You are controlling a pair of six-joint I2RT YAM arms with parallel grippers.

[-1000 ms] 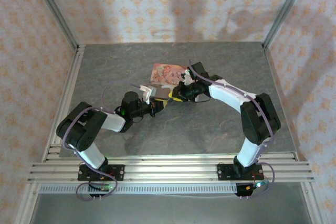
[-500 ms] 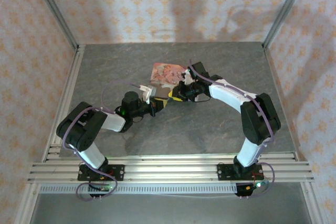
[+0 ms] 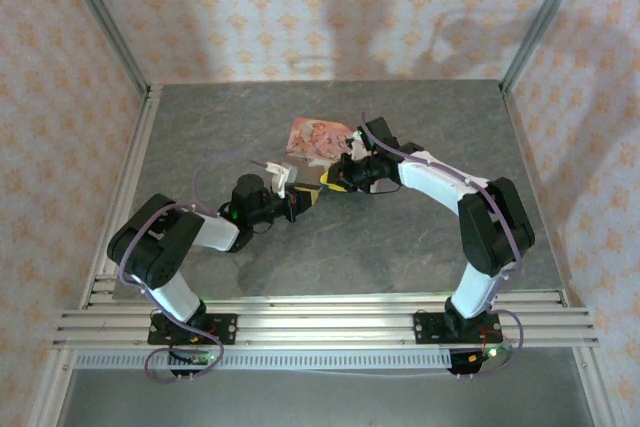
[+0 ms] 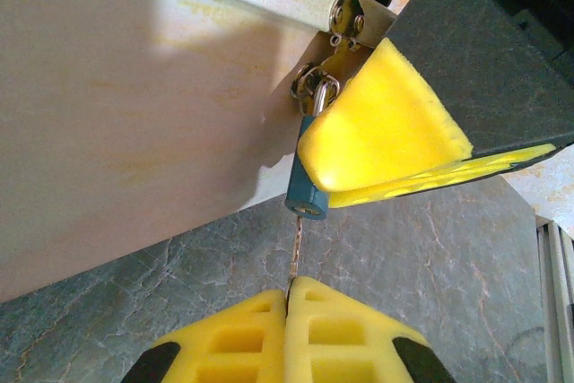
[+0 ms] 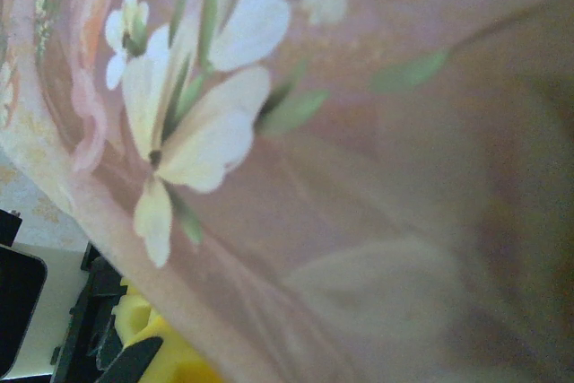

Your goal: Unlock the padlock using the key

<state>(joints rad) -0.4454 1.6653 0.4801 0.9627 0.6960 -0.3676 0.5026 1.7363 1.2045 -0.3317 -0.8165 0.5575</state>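
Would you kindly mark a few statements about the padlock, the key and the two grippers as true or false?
1. The left gripper is shut on the key. True.
2. The padlock lies loose on the table, away from the box. False: its shackle hangs through the metal hasp on the box.
3. The padlock's body is red. False: it is blue.
4. The key points straight at the underside of the padlock's body and its tip reaches it. True.
5. A yellow pad of the right gripper covers much of the padlock's body. True.
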